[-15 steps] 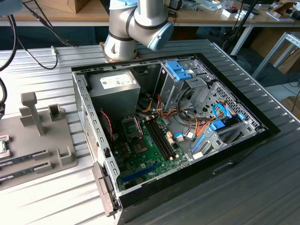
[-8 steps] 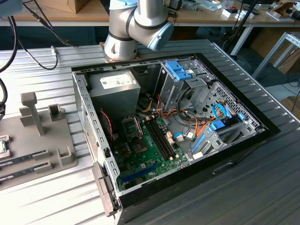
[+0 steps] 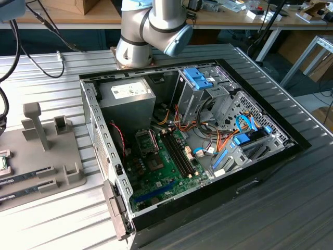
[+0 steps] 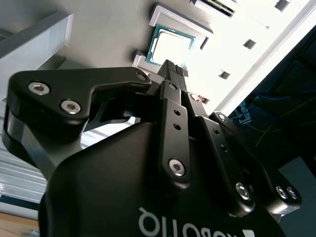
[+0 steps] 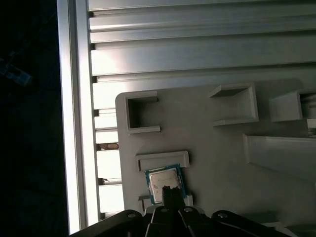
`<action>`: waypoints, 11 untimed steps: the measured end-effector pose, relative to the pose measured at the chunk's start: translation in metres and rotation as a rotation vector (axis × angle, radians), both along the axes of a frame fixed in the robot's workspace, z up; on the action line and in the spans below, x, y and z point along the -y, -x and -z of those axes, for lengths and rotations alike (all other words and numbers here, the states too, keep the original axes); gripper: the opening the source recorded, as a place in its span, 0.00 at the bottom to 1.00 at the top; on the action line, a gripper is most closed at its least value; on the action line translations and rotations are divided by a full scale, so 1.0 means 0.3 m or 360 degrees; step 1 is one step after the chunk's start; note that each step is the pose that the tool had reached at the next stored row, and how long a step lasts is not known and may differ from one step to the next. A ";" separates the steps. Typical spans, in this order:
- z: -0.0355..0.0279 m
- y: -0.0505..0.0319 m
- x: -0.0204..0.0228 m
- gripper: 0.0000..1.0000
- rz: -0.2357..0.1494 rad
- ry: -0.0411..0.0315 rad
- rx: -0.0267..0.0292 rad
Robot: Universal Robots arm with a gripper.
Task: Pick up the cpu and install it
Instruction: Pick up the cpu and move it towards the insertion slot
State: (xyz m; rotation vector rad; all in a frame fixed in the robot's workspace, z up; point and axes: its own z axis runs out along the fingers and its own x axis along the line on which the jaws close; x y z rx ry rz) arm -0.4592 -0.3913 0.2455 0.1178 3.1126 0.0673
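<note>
Cpu: silvery green-rimmed square cpu lay pocketed in grey plastic tray for repeatable pickup.
Claw: my black gripper hung closed, empty, above tray.

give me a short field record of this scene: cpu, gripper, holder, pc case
cpu: lying flat in a recess of the grey holder
gripper: over the cpu in both wrist views; contact unclear
grey holder: on the slatted table, at the exterior view's left
pc case: open, motherboard exposed, beside the holder
task status: cpu not yet installed
</note>
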 end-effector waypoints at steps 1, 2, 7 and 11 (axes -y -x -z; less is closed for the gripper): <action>0.001 0.000 0.000 0.11 0.0000 0.0000 0.00001; 0.002 0.000 0.000 0.11 0.0000 0.0000 0.00001; 0.010 0.000 0.000 0.11 0.0000 0.0000 0.00001; 0.015 0.000 0.000 0.11 0.0000 0.0000 0.00002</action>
